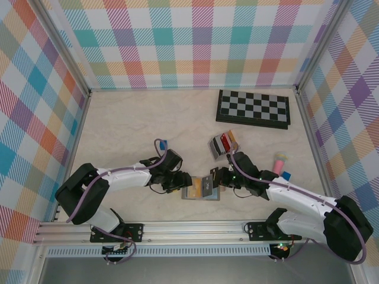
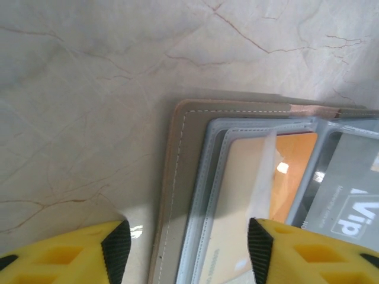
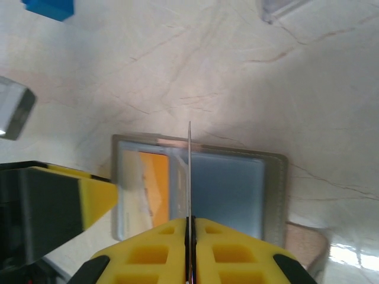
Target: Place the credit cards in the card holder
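The grey card holder [image 1: 194, 193] lies open and flat on the table between my two grippers. An orange and cream credit card [image 2: 290, 171] sits in its left pocket. My left gripper [image 2: 188, 248] is open, its black pads [image 2: 116, 245] standing either side of the holder's left edge [image 2: 177, 195] without touching it. My right gripper [image 3: 190, 222] is shut on a thin card [image 3: 189, 171], seen edge-on, upright over the holder's middle fold [image 3: 237, 189]. In the left wrist view that card's grey printed face [image 2: 349, 201] shows at the right.
A small rack of coloured cards [image 1: 223, 144] stands just behind the holder. A chessboard [image 1: 253, 108] lies at the back right. A pink object [image 1: 278, 160] and a blue block [image 1: 286, 176] sit by the right arm, another blue piece [image 1: 163, 144] behind the left arm.
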Tool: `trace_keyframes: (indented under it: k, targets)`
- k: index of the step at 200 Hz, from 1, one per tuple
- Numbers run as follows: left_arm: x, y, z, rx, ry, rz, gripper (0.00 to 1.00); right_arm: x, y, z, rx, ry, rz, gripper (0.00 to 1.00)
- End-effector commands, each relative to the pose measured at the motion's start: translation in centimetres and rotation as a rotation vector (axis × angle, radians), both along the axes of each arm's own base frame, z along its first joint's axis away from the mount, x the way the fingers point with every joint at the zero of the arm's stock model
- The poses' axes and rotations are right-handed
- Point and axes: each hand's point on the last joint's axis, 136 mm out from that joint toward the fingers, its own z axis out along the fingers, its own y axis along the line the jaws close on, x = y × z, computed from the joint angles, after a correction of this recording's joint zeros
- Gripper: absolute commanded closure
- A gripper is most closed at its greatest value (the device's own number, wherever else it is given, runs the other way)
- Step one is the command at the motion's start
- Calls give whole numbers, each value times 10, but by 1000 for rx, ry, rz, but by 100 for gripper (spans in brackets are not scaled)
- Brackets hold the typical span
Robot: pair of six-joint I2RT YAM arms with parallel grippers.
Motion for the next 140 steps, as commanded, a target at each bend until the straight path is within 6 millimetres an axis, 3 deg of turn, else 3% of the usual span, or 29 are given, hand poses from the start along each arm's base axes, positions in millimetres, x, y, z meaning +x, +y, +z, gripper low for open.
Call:
trace_keyframes:
  k: [1, 48, 81, 140]
  targets:
    - [-1, -17, 2, -51, -37, -29, 45, 4, 22, 30, 94, -38, 53, 89]
    - [6, 5, 16, -5, -113, 72, 41, 5, 44, 12, 90, 15, 69, 89]
    - [4, 26, 18, 17, -147, 154, 32, 3, 39, 0, 70, 33, 44, 89]
    - [6, 8, 31, -70, -177, 87, 29, -5, 32, -14, 102, 43, 22, 89]
